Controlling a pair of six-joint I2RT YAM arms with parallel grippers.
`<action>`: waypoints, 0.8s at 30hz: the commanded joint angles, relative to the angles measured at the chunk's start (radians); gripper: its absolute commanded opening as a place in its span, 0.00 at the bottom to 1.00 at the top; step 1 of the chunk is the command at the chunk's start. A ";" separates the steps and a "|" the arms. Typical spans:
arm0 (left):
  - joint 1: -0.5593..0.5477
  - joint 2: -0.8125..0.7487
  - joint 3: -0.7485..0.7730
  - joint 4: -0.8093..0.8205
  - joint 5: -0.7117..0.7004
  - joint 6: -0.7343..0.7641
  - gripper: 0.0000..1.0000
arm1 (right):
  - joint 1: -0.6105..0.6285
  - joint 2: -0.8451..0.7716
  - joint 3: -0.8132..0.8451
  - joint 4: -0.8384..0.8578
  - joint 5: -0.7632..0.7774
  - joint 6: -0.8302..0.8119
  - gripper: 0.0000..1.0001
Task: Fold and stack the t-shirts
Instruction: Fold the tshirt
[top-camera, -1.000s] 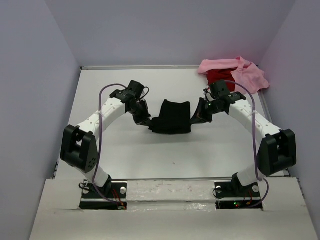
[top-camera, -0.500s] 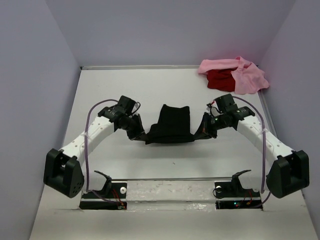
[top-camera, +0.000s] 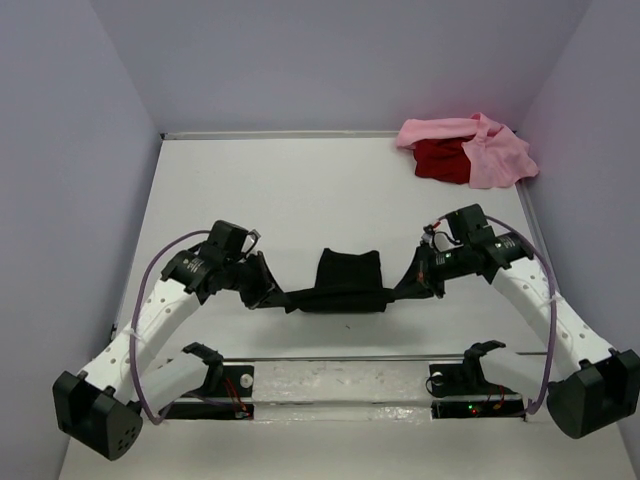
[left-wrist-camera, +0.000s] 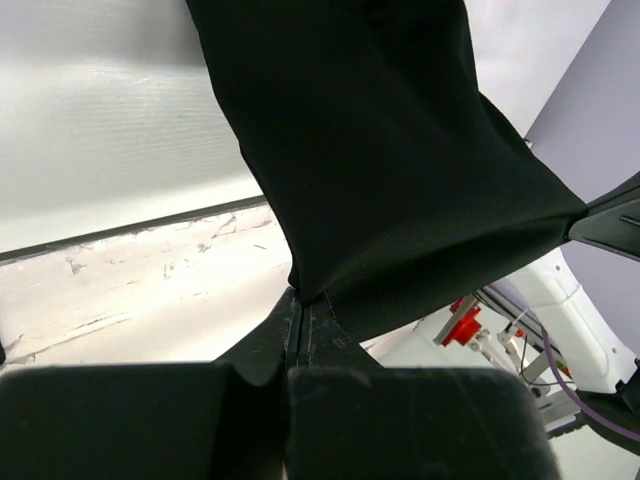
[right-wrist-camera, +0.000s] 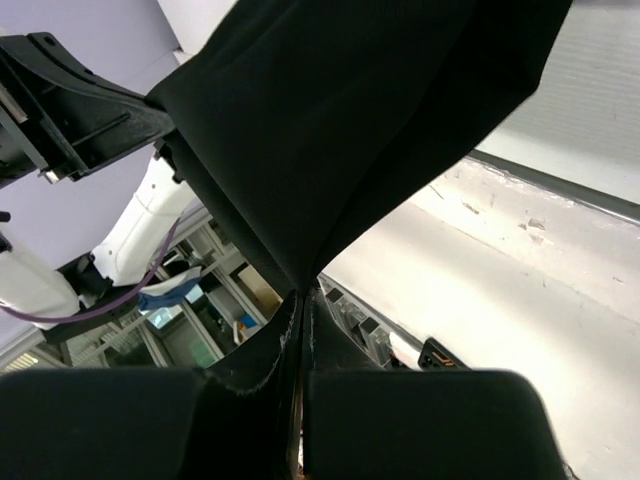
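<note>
The black t-shirt (top-camera: 345, 281) hangs stretched between both grippers over the near part of the table, its lower part draped on the surface. My left gripper (top-camera: 271, 297) is shut on its left corner; in the left wrist view the cloth (left-wrist-camera: 380, 150) runs out of the closed fingertips (left-wrist-camera: 302, 305). My right gripper (top-camera: 410, 290) is shut on the right corner, and the right wrist view shows the shirt (right-wrist-camera: 350, 120) pinched at the tips (right-wrist-camera: 303, 298). A light pink t-shirt (top-camera: 490, 150) and a red t-shirt (top-camera: 440, 160) lie heaped together at the far right corner.
Grey-violet walls close in the white table (top-camera: 300, 180) on three sides. A pale metal rail (top-camera: 340, 380) with both arm bases runs along the near edge, just below the stretched shirt.
Both grippers have pulled the black shirt toward the near edge and higher, moving apart; the cloth is now stretched wider and flatter. The pink and red heap has not moved.
</note>
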 joint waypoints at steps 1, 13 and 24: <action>0.007 0.030 0.002 -0.067 -0.048 0.008 0.00 | -0.007 0.023 0.059 -0.065 0.024 0.005 0.00; 0.008 0.442 0.205 0.172 -0.015 0.068 0.00 | -0.007 0.316 0.207 0.101 0.110 0.038 0.00; 0.010 0.835 0.489 0.208 -0.053 0.145 0.00 | -0.016 0.615 0.313 0.215 0.355 -0.008 0.00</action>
